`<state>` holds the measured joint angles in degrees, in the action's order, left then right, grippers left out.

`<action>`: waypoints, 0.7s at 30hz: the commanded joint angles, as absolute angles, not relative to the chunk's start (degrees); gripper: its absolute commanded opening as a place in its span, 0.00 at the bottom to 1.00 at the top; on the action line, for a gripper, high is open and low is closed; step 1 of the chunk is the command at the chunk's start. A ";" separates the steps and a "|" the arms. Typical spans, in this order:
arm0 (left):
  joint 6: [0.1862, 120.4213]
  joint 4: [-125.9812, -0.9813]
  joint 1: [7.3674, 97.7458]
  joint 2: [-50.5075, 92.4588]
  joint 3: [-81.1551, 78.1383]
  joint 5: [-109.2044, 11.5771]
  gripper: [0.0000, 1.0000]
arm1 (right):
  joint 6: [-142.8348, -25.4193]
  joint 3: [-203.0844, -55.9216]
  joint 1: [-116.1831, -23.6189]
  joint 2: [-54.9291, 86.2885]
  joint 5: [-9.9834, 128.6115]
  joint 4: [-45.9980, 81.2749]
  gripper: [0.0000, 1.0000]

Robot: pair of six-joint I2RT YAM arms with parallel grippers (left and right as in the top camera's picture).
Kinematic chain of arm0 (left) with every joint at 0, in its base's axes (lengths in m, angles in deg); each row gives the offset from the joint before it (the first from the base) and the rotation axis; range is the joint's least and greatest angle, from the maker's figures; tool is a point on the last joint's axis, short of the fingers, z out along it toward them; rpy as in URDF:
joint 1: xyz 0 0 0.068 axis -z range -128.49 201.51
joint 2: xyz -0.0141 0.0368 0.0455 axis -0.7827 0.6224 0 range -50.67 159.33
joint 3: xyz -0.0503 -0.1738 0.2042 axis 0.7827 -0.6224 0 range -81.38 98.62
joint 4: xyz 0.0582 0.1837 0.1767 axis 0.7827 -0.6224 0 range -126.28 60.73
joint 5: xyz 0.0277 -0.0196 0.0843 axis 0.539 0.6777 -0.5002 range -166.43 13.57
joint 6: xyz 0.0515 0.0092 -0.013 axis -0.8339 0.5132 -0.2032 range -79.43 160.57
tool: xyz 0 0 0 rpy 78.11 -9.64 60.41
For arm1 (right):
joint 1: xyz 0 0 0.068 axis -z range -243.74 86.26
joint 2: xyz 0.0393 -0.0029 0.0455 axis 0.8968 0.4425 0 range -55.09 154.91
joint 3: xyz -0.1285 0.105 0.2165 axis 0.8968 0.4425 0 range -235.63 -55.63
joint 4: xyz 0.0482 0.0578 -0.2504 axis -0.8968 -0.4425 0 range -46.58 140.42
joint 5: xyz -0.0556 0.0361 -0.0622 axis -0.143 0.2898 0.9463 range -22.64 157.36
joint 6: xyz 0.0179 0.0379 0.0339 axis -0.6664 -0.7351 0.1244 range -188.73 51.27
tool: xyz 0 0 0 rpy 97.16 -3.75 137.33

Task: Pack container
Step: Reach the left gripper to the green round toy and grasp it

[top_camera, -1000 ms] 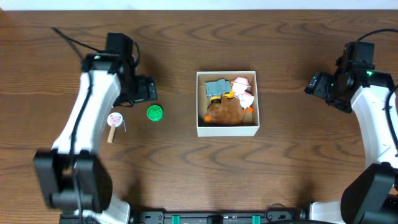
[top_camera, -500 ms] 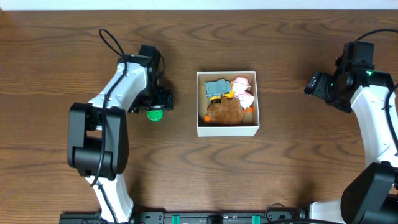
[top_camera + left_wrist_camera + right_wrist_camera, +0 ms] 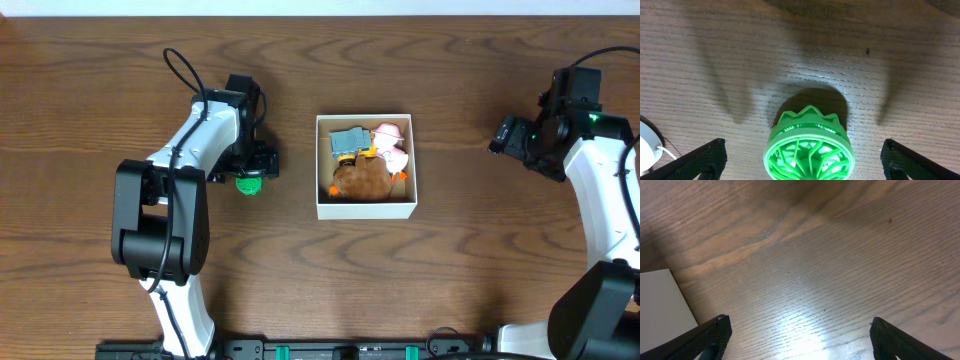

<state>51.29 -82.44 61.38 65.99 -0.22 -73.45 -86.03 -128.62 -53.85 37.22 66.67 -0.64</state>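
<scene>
The container [image 3: 366, 209] is a square white-walled box at the table's middle. It holds a brown plush [image 3: 360, 178], a grey toy [image 3: 347, 140] and a pink toy [image 3: 391, 142]. A green round ribbed toy [image 3: 248, 184] lies on the table left of the box. My left gripper [image 3: 251, 168] is open just above it; in the left wrist view the green toy [image 3: 809, 147] lies between the two spread fingers [image 3: 802, 157], untouched. My right gripper [image 3: 506, 134] is open and empty over bare wood at the far right, well away from the box.
A white object [image 3: 646, 147] shows at the left edge of the left wrist view, beside the left finger. The box's white corner [image 3: 660, 305] shows at the left of the right wrist view.
My left arm has swung right and lowered over the green toy; the small lollipop-shaped toy seen earlier is now covered in the overhead view. The right arm has not moved.
</scene>
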 commanded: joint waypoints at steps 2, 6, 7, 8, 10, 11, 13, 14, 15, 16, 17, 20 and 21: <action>51.64 -82.29 61.20 66.30 -1.79 -73.88 0.98 | -84.78 -128.57 -54.04 37.29 66.23 -0.69 0.91; 51.64 -80.54 61.18 66.34 -3.45 -73.88 0.98 | -84.76 -128.57 -54.04 37.29 66.23 -0.84 0.92; 51.66 -80.30 61.18 66.34 -3.72 -73.88 0.98 | -84.76 -128.57 -54.04 37.29 66.23 -0.86 0.91; 51.64 -79.99 61.18 66.34 -4.04 -73.88 0.98 | -84.74 -128.57 -54.04 37.29 66.23 -0.91 0.91; 51.64 -79.78 61.18 66.34 -4.28 -73.91 0.98 | -84.74 -128.57 -54.04 37.29 66.25 -1.04 0.91; 51.64 -79.73 61.18 66.34 -4.28 -73.91 0.98 | -84.74 -128.57 -54.04 37.29 66.25 -1.04 0.91; 51.64 -79.64 61.18 66.34 -4.28 -73.91 0.98 | -84.74 -128.57 -54.04 37.29 66.25 -1.04 0.91; 51.64 -79.60 61.18 66.34 -4.26 -73.91 0.98 | -84.74 -128.57 -54.04 37.29 66.25 -1.06 0.91; 51.64 -79.62 61.18 66.34 -4.26 -73.91 0.98 | -84.74 -128.57 -54.04 37.29 66.25 -1.10 0.91; 51.64 -79.64 61.18 66.34 -4.26 -73.91 0.98 | -84.74 -128.57 -54.04 37.29 66.25 -1.13 0.91; 51.64 -79.67 61.18 66.34 -4.28 -73.91 0.99 | -84.74 -128.57 -54.04 37.29 66.25 -1.19 0.91; 51.64 -79.69 61.18 66.34 -4.28 -73.91 0.86 | -84.74 -128.57 -54.04 37.29 66.25 -1.24 0.91; 51.64 -79.69 61.18 66.34 -4.26 -73.91 0.80 | -84.74 -128.57 -54.04 37.29 66.25 -1.24 0.91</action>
<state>51.53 -79.75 61.38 66.01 -3.48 -73.40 -85.64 -128.62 -53.85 37.22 66.67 -1.10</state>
